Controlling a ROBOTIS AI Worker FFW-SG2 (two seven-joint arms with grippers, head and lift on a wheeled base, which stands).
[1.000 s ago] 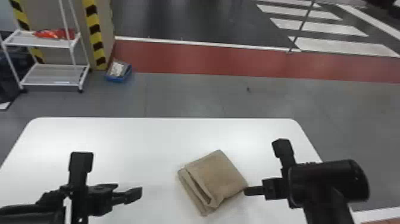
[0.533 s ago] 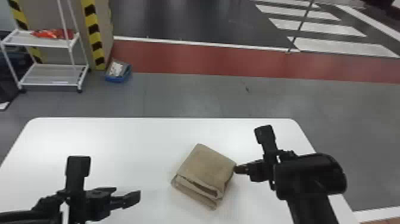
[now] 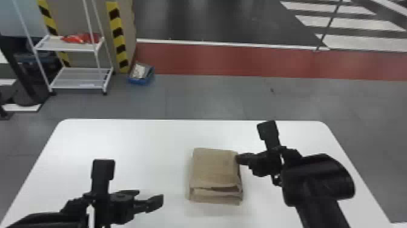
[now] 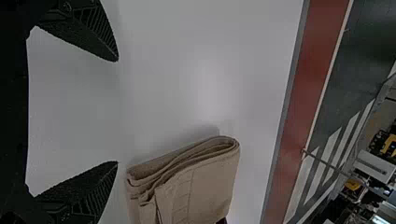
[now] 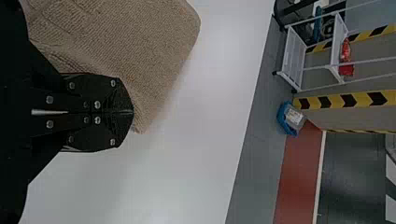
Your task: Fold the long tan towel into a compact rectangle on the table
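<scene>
The tan towel [image 3: 215,169] lies folded in a thick, nearly square stack right of the table's middle, its layered edge facing the robot. At its back right corner, my right gripper [image 3: 240,159] is shut, its tips touching the towel's side. In the right wrist view, the right gripper [image 5: 132,112] has its fingers pressed together against the towel [image 5: 126,51]. My left gripper [image 3: 148,197] stands open over the table, left of the towel and apart from it. The left wrist view has the left gripper [image 4: 117,111] with nothing between its fingers, and the towel's stacked folds [image 4: 201,182] beyond.
The white table [image 3: 127,145] has its far edge behind the towel. On the floor beyond stand a white shelf rack [image 3: 80,77] and a blue bin [image 3: 140,74], both away from the arms.
My right gripper has moved away from the robot and slightly left, staying at the towel's corner. The towel has turned counterclockwise from a slanted pose to nearly square with the table. The left arm has barely moved.
</scene>
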